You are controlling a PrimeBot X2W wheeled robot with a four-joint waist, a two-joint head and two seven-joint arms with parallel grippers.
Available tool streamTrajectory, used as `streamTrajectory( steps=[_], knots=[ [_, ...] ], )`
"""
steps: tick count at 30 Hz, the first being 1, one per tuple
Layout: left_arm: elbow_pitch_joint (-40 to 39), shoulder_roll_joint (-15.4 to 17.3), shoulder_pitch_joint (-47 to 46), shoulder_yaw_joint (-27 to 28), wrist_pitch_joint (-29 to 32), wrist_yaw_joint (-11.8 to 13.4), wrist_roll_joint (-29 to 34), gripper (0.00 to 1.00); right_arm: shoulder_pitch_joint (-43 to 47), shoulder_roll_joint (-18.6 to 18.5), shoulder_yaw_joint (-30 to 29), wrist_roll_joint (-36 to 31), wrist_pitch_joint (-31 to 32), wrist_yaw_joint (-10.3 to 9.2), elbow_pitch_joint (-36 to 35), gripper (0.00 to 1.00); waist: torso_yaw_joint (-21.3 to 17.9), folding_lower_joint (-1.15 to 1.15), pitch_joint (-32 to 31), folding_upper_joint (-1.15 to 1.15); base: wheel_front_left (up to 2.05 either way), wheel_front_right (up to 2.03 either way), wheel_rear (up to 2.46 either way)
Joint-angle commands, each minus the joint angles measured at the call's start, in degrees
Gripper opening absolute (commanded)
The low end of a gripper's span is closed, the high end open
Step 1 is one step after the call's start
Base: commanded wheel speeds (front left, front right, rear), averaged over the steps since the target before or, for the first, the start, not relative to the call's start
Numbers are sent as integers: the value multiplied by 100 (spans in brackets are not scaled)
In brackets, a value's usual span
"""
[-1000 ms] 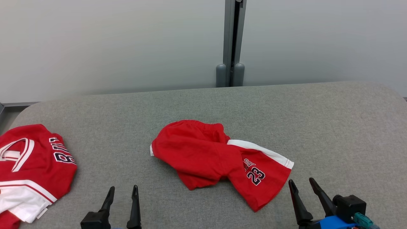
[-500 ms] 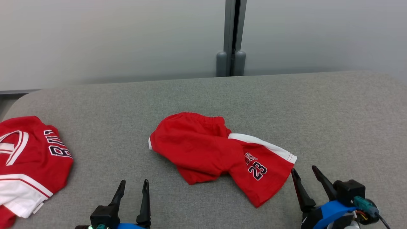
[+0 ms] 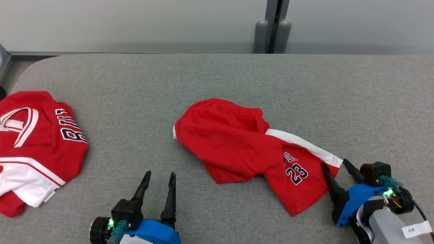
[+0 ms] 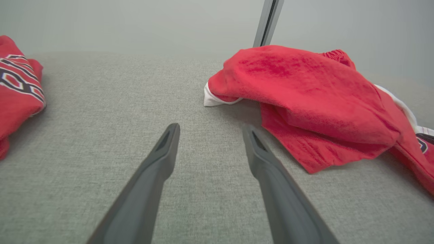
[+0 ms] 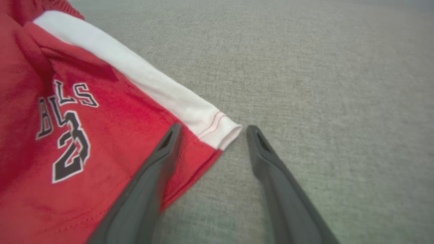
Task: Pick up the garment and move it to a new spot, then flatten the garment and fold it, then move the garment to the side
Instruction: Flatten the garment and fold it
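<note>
A crumpled pair of red shorts (image 3: 244,145) with a white side stripe and a black "23" lies mid-table. My right gripper (image 3: 335,163) is open, its fingers straddling the white-striped hem corner (image 5: 220,130) of the shorts (image 5: 84,112); one finger (image 5: 159,159) lies over the red cloth, the other (image 5: 268,159) over bare table. My left gripper (image 3: 159,176) is open over bare table, short of the shorts' near left edge (image 4: 305,101), its fingers (image 4: 162,152) holding nothing.
A second red and white jersey (image 3: 34,145) lies bunched at the table's left edge, also seen at the left of the left wrist view (image 4: 17,84). The grey fabric table (image 3: 135,95) ends at a pale wall with a grey post (image 3: 271,27).
The camera has tilted down and shifted. Both grippers have moved forward; the right one has come up to the shorts' striped hem corner, and the left has neared the shorts.
</note>
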Motion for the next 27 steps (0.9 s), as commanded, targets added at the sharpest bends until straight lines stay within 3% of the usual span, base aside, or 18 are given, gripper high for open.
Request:
streamTrajectory(
  steps=[1,2,3,5,10,18,21,27],
  knots=[
    [10,0,-70,-13,-15,38,-35,100,-94,-7,62,100,78,-1,265,100,58,-1,51,0,0,0,0],
    [14,0,-91,-36,-15,38,-54,100,-84,28,160,136,100,-1,407,100,85,-1,56,0,0,0,0],
    [22,0,-108,-48,-16,41,-96,100,-69,32,281,163,134,0,537,80,108,-1,57,0,0,0,0],
    [56,0,-141,-77,-16,37,-122,100,-68,-31,486,259,138,5,679,0,144,-1,31,0,0,0,0],
    [78,-1,-98,-98,-16,23,-181,100,-356,-483,699,515,23,-6,404,0,162,-1,-93,0,0,0,0],
    [179,1,-30,-214,-15,-21,-395,100,-1083,-1006,494,209,-8,-1,-1878,0,361,-1,-400,0,0,0,0],
    [231,2,25,-312,-15,-45,-444,100,-1595,-1039,725,131,-8,0,-2349,0,483,-1,-543,0,0,0,0],
    [300,2,85,-424,-16,-77,-514,100,-2538,-925,1300,180,-8,-1,-2509,0,763,-1,-717,0,0,0,0]
  ],
)
